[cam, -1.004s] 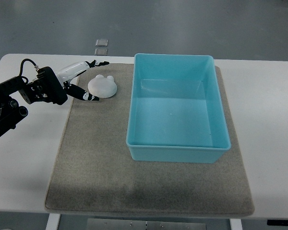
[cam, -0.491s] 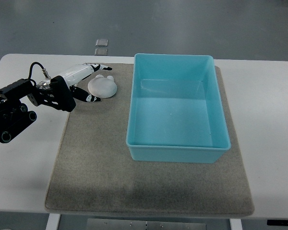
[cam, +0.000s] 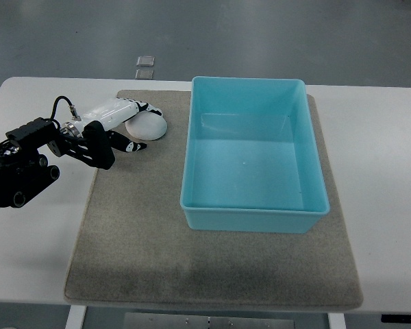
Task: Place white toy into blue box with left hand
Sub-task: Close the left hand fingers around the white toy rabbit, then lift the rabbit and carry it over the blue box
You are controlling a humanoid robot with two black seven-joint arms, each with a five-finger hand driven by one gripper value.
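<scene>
Reaching over the white toy [cam: 148,126] on the mat beside the empty blue box [cam: 252,156], my left hand [cam: 127,125] brackets it with fingers spread, grasp and transfer undone.

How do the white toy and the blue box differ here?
The white toy is a small rounded white lump; the blue box is a large, rectangular, open container, light blue and empty. The left hand reaches around the toy; nothing touches the box. Both rest on the grey mat.
</scene>
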